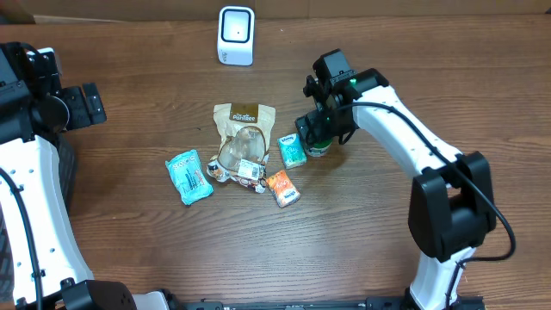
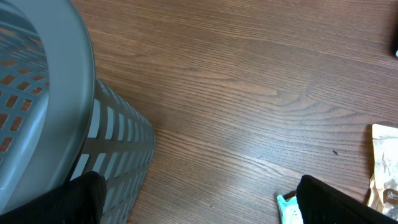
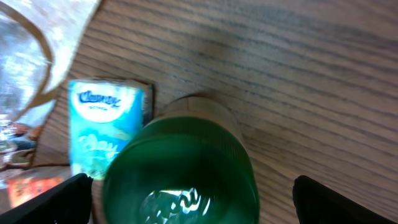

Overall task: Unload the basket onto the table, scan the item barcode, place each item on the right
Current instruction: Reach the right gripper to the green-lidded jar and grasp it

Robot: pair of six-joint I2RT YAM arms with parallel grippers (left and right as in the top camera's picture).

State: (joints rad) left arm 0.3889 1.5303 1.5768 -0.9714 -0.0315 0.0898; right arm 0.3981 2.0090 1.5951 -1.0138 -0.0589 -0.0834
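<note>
The right tool (image 3: pixel 199 202), spread wide, hangs over the green-capped jar (image 3: pixel 180 165), a finger either side and nothing gripped. The jar stands on the desk (image 1: pixel 129 250) just beside the Kleenex pack (image 3: pixel 102 127). I'd call this the pick-up step: next it should lower, pinch the jar, and show its barcode to the white scanner (image 1: pixel 236 34); the left tool (image 2: pixel 199 205) sits wide open by the grey basket (image 2: pixel 56 124).

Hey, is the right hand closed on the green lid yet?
No, the right hand is open, its fingers standing wide apart on either side of the green lid.
</note>
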